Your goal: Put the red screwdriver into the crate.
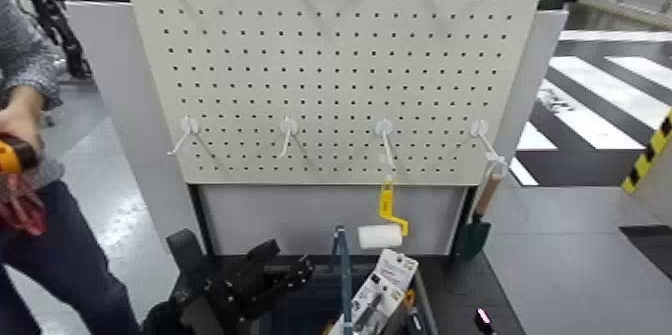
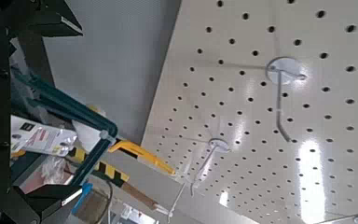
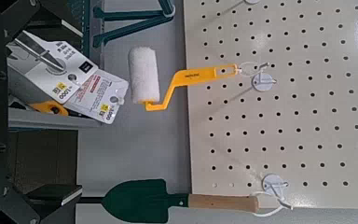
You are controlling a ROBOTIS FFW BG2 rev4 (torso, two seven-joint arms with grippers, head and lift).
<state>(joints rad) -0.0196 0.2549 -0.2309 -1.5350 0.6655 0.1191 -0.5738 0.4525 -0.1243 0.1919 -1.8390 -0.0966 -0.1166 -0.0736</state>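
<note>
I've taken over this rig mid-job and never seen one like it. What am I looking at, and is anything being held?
It's a two-armed robot. The wide picture looks forward and down from its head; the other two come from cameras on its left and right wrists.

The left hand is open and empty, over the crate. The right hand is open and empty too, facing the pegboard.

From the hooks hang a yellow-handled roller and a green trowel. Packaged goods stand in the crate. I can't make out the red screwdriver. At the left, a person holds something orange and black.
</note>
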